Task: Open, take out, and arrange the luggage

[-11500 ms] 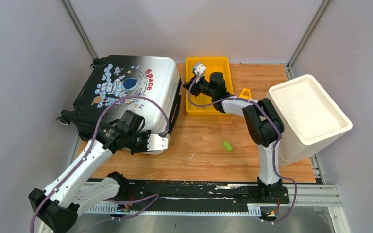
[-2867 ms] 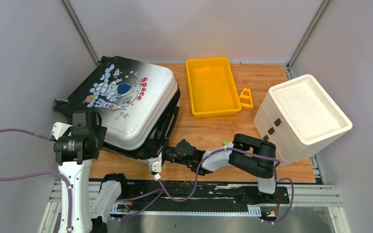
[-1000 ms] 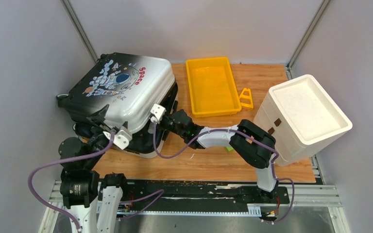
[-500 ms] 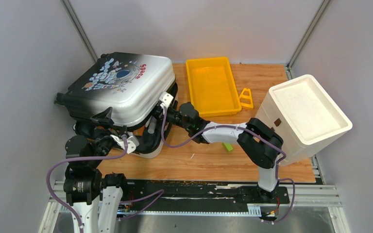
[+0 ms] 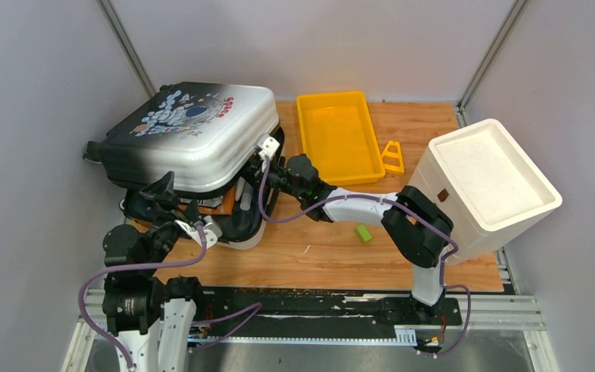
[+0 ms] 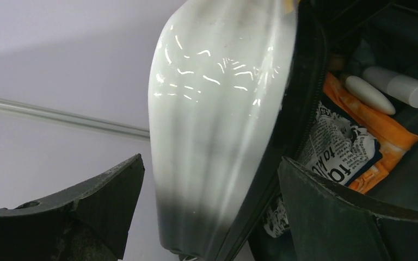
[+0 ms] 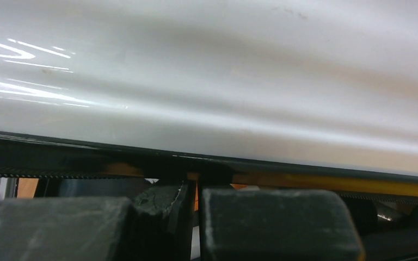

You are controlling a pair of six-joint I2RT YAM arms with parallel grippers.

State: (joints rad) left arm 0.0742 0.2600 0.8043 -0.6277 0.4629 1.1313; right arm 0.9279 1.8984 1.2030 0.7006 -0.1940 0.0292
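Observation:
The luggage [image 5: 194,132] lies at the back left with its astronaut lid raised off the lower half. My left gripper [image 5: 172,203] is open at the lid's front edge. In the left wrist view the white-to-grey lid shell [image 6: 217,109] stands between the spread fingers [image 6: 87,212] without touching them. An orange packet with newsprint [image 6: 359,147] and white tubes [image 6: 397,87] show inside. My right gripper [image 5: 267,155] is shut beneath the lid's right edge. In the right wrist view the shut gripper [image 7: 193,217] sits just below the white lid shell [image 7: 207,81].
A yellow tray [image 5: 307,147] stands at the back middle, with a small yellow triangular piece [image 5: 391,157] beside it. A white foam box [image 5: 488,178] fills the right side. A green block [image 5: 364,232] lies on the wooden table near the right arm.
The lid has risen higher over the last second. My right gripper has slid back along under its right edge, and the left gripper has moved in at the lid's front edge.

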